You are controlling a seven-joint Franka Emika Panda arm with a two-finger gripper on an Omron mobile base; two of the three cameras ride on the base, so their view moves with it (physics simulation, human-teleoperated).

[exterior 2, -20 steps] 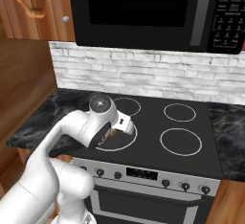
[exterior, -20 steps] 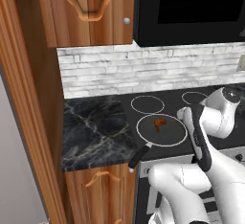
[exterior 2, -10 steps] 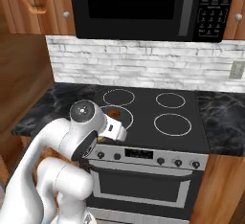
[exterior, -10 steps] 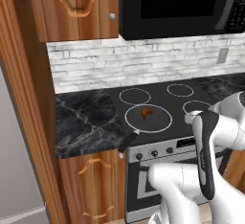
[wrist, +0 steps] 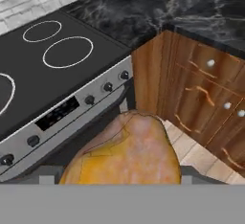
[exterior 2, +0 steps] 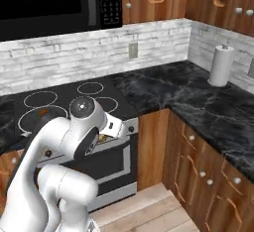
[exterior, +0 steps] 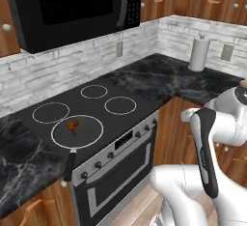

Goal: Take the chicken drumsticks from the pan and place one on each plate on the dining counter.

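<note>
Black stove top [exterior: 103, 109] with white-ringed burners spans the left half of the left base view, flanked by the black marble counter [exterior 2: 198, 94]. The pan [exterior: 77, 131] sits on the front-left burner at lower left of that view (handle pointing toward the frame's bottom edge), holding the dark reddish-brown drumstick [exterior: 73, 125]. A paper towel roll [exterior: 198, 53] stands upright at upper right. In the hand view, the golden-orange drumstick [wrist: 129, 153] fills the lower centre between the fingers of the gripper [wrist: 122, 173], which appears clamped on it with jaws held wide; the fingertips are mostly hidden.
</note>
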